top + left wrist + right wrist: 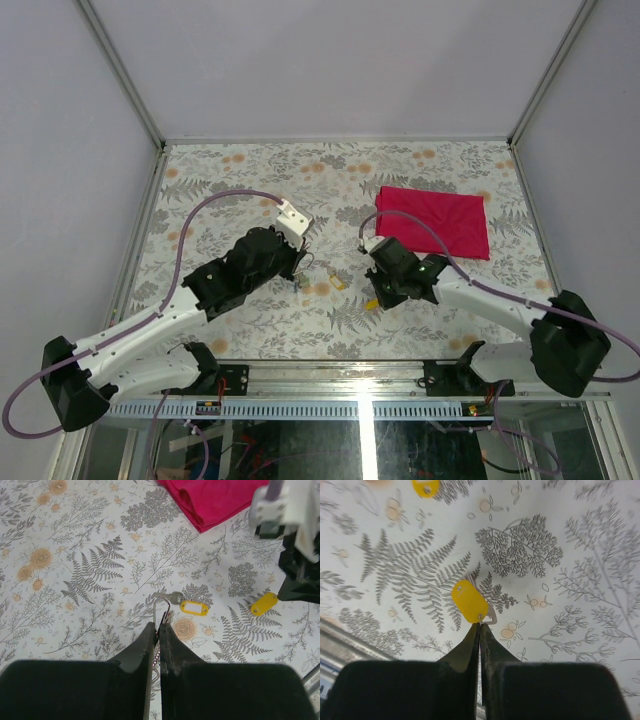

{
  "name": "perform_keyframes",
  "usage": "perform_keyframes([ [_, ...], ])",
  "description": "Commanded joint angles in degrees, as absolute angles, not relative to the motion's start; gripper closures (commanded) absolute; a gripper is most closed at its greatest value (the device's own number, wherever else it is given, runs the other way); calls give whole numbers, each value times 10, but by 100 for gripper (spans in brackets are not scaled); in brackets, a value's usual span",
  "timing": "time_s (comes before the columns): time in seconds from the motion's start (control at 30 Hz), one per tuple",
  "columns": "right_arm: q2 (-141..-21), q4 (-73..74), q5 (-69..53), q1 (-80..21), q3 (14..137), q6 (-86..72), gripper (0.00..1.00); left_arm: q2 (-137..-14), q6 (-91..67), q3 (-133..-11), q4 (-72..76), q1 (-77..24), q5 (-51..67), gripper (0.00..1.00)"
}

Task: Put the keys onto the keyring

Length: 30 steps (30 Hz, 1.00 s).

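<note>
The bench (250,180) carried a pale covering printed with grey ferns and orange blossoms. Plain, evenly lit whitish walls (330,60) enclosed its far and side edges, joined by slim metal posts (119,70). A metal rail (330,372) ran along its near edge.

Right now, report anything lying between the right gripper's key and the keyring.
One thing: another yellow-tagged key lies on the table between the key held by the right gripper and the keyring pinched by the left gripper.

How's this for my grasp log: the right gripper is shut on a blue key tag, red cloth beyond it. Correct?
No, the tag is yellow, not blue: the right wrist view shows the right gripper shut on the yellow key tag. The red cloth does lie beyond it.
</note>
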<state>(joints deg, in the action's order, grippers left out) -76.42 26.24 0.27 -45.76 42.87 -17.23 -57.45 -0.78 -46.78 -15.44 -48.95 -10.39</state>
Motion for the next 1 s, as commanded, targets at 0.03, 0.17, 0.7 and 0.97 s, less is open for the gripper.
perform_keyframes([
  [0.03, -647, 277, -10, -463, 484, -127, 100, -540, 4, -486, -123, -485, -72, 100],
  [0.17, -561, 246, -48, -463, 495, -64, 100, -524, 5, -502, -117, -485, -37, 100],
  [0.7, -375, -78, -252, -463, 400, 169, 100, -506, 63, -555, -75, -485, 60, 100],
  [0.97, -460, -75, -266, -464, 474, 170, 100, -514, 56, -567, -64, -485, 71, 100],
])
